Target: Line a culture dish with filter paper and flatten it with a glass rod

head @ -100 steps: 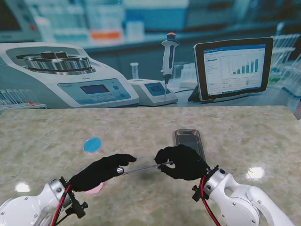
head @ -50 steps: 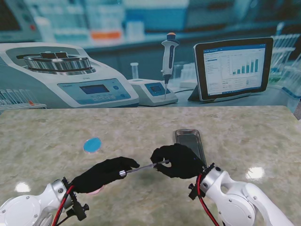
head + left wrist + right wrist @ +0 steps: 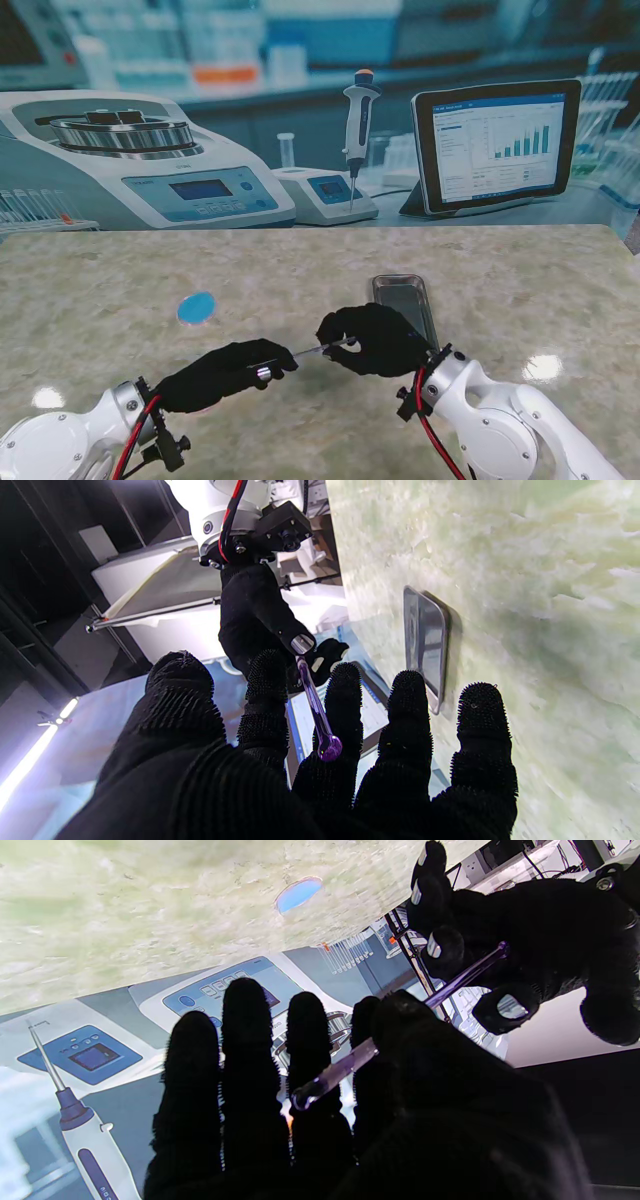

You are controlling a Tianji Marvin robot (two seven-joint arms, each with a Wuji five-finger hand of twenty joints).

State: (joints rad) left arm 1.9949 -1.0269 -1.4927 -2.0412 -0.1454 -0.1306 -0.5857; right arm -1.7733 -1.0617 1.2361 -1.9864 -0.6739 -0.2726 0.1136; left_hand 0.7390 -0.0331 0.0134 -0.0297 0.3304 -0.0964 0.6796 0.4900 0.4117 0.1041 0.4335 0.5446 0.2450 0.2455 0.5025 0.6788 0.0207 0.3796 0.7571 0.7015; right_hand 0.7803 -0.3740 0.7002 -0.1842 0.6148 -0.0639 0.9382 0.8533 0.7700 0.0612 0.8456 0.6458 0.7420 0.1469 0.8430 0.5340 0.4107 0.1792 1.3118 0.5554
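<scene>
The thin glass rod [image 3: 305, 355] hangs above the table between my two hands. My right hand [image 3: 372, 340] is shut on its right end, pinching it between thumb and fingers [image 3: 345, 1067]. My left hand [image 3: 225, 375] has its fingers curled around the rod's other end [image 3: 320, 725], which lies between two of its fingers. A round blue disc [image 3: 197, 307] lies flat on the table to the left, farther from me than the left hand; it also shows in the right wrist view [image 3: 298, 893]. I cannot tell whether it is the dish or the paper.
A shallow dark metal tray [image 3: 405, 295] lies just beyond my right hand and also shows in the left wrist view [image 3: 425, 640]. Behind the marble table top [image 3: 520, 290] is a printed backdrop of lab equipment.
My right hand has carried the rod a little left and farther from me. My left hand's fingers have curled over the rod's left end.
</scene>
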